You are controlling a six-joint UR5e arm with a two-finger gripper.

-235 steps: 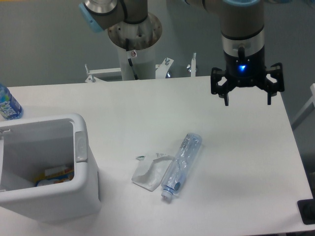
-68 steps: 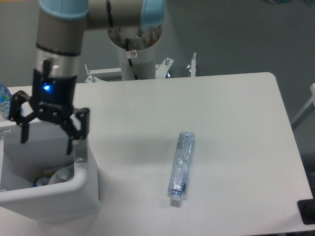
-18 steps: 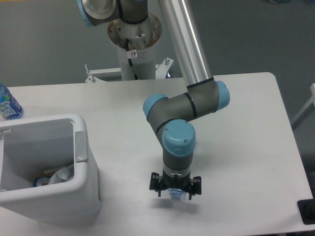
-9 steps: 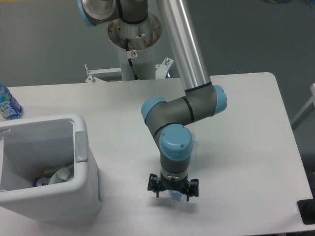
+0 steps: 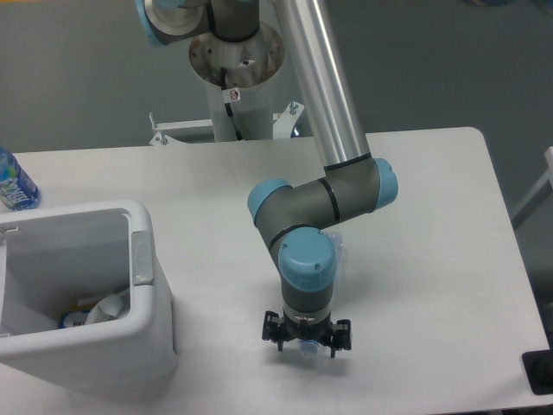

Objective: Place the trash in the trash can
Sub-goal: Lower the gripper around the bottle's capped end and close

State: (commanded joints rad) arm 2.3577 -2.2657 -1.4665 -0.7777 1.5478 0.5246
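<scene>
Jaws spread astride the clear bottle's [image 5: 337, 251] pale cap [image 5: 307, 347]; no lettering legible.

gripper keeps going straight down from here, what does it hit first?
Most likely the clear bottle: its capped end shows between the fingers of the gripper, its far end beside the arm, the middle hidden. Below that, the table. Height gap unclear.

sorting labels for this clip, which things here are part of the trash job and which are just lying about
Part of the job:
- clear bottle, mostly hidden under the arm
- white pouch, inside the bin
- trash can
- pincer, low over the bottle's cap end

Just lying about:
- blue-label bottle, far left table edge
</scene>
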